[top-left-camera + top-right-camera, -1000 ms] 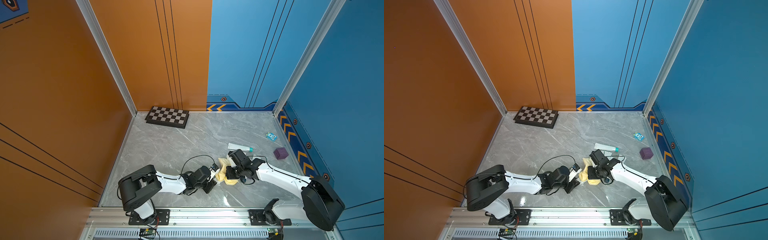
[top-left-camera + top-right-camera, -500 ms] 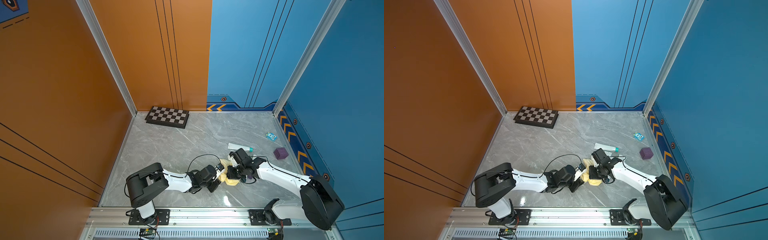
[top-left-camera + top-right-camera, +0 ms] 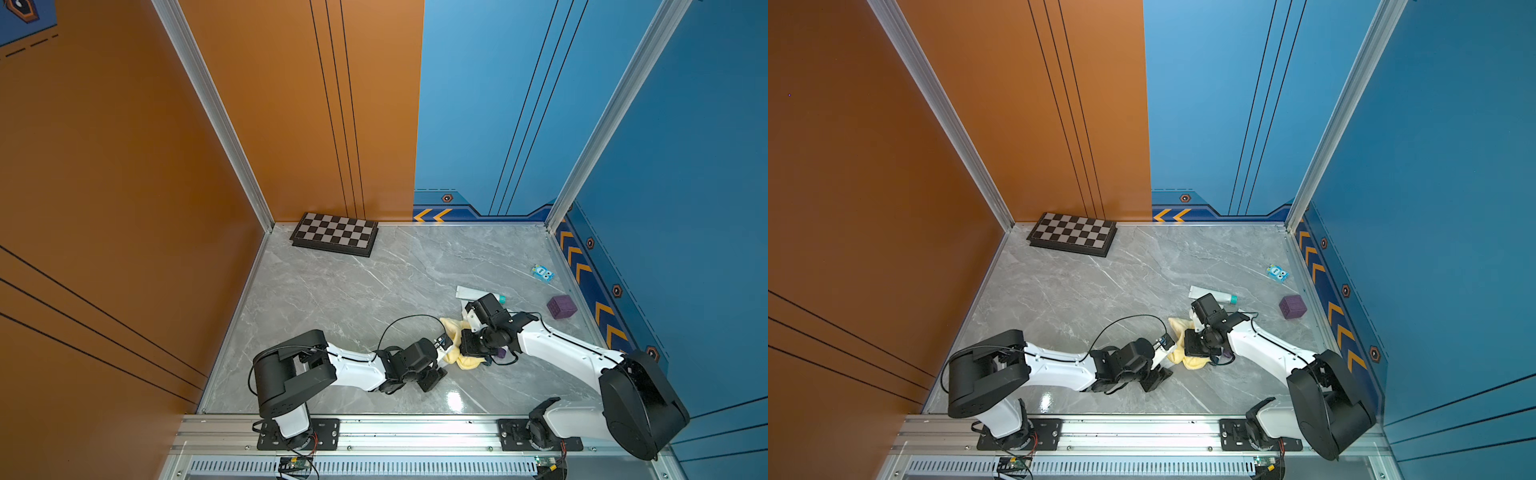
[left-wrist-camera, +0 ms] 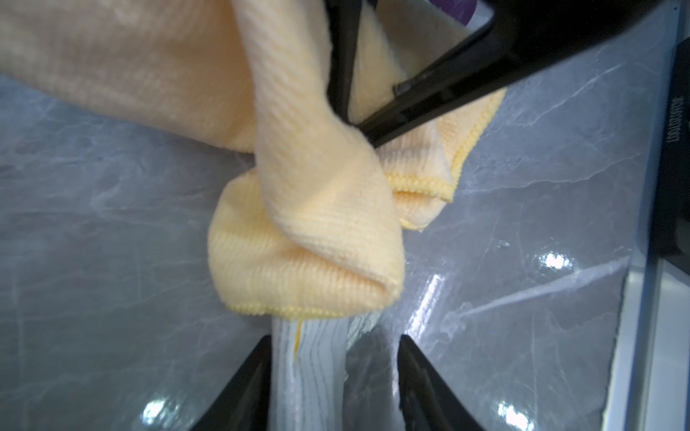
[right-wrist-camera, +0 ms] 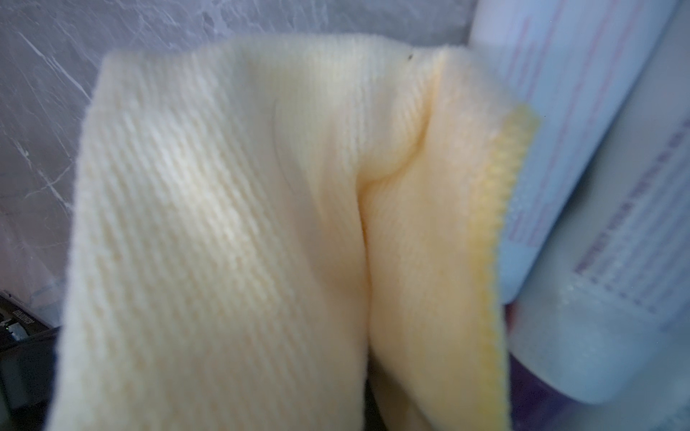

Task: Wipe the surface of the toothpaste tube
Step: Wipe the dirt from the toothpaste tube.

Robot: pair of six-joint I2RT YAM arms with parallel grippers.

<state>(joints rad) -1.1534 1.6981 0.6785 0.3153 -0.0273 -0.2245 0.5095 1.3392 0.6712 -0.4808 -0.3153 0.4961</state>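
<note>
Grey marble worktop (image 3: pixel 332 299) with both arms low over it, meeting near the front middle. The left arm (image 3: pixel 353 368) comes in from the left and the right arm (image 3: pixel 561 351) from the right, tools nearly tip to tip.

- The chessboard (image 3: pixel 334 235) is flat by the back wall, well beyond the left tool (image 4: pixel 334 339) and off to its left.
- The yellow cloth (image 3: pixel 465 363) is bunched between the two tools, part on the worktop, part lifted.
- The right tool (image 3: pixel 468 348) is pressed together, pinching a fold of the cloth. Its wrist view is almost all cloth hanging off the tips.
- The left tool is spread. The toothpaste tube (image 4: pixel 306 373) sits between its fingers, white ribbed end toward the wrist.
  - One finger (image 4: pixel 254 380) is at the tube's edge. The other stands off, with worktop showing in the gap.
  - The tube runs forward from the left tool and under the cloth, so its body is covered.
- The right wrist view shows blurred white printed tube surface just beside the cloth's hem. Can't tell how much is in contact.
- The other tube (image 3: pixel 473 292), white with a teal cap, lies just beyond the right tool, apart from the cloth.
- The purple cube (image 3: pixel 561 306) is to the right of the right tool, apart from it.
- The small blue box (image 3: pixel 543 273) is farther out past the cube, near the right wall.
</note>
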